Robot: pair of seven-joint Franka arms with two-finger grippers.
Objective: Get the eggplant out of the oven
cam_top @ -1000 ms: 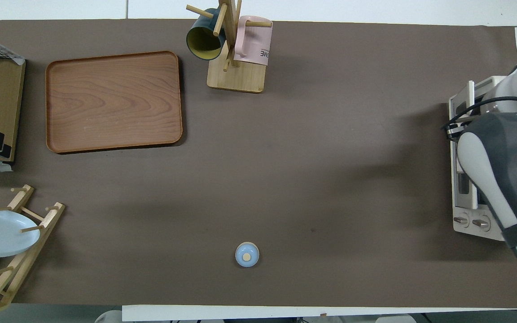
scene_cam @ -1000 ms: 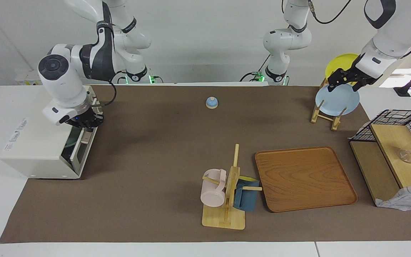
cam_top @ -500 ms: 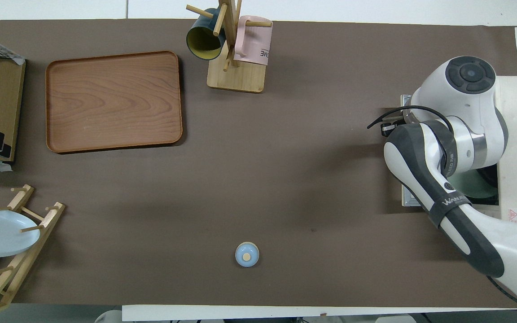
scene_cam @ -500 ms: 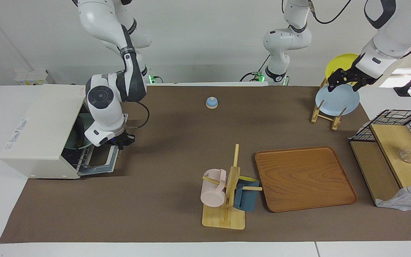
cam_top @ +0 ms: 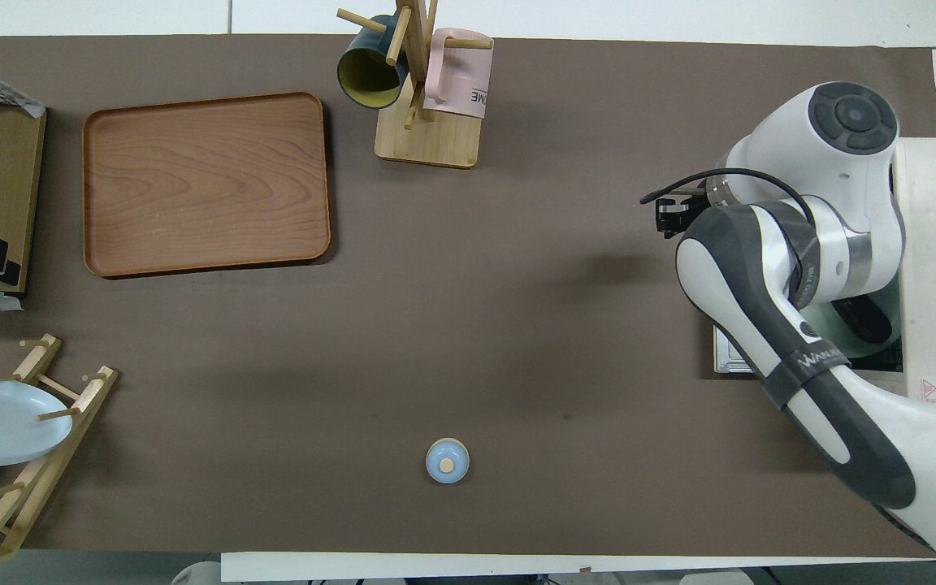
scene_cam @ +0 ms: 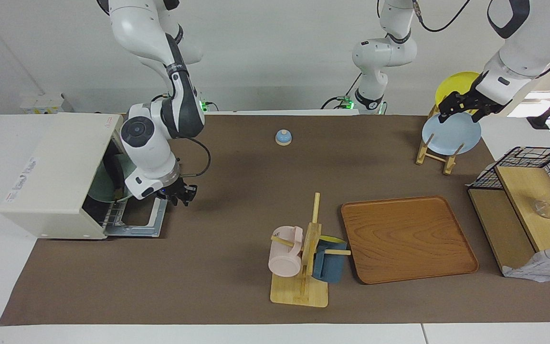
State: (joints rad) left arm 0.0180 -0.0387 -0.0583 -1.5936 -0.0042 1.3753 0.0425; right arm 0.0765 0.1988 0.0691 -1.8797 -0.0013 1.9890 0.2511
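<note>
Cream-white, the oven (scene_cam: 60, 172) sits at the frame's left edge in the facing view with its door already dropped flat on the bench (scene_cam: 237, 191). The dark eggplant (cam_top: 862, 318) lies inside on a pale plate (cam_top: 846, 333), untaken. My right claw (scene_cam: 183, 196) hangs empty past the door's outer edge, fingers released; reaching in and grasping remain. My left claw (scene_cam: 463, 107) waits at the upper right, over the plate rack (scene_cam: 439, 148); it is fully open
</note>
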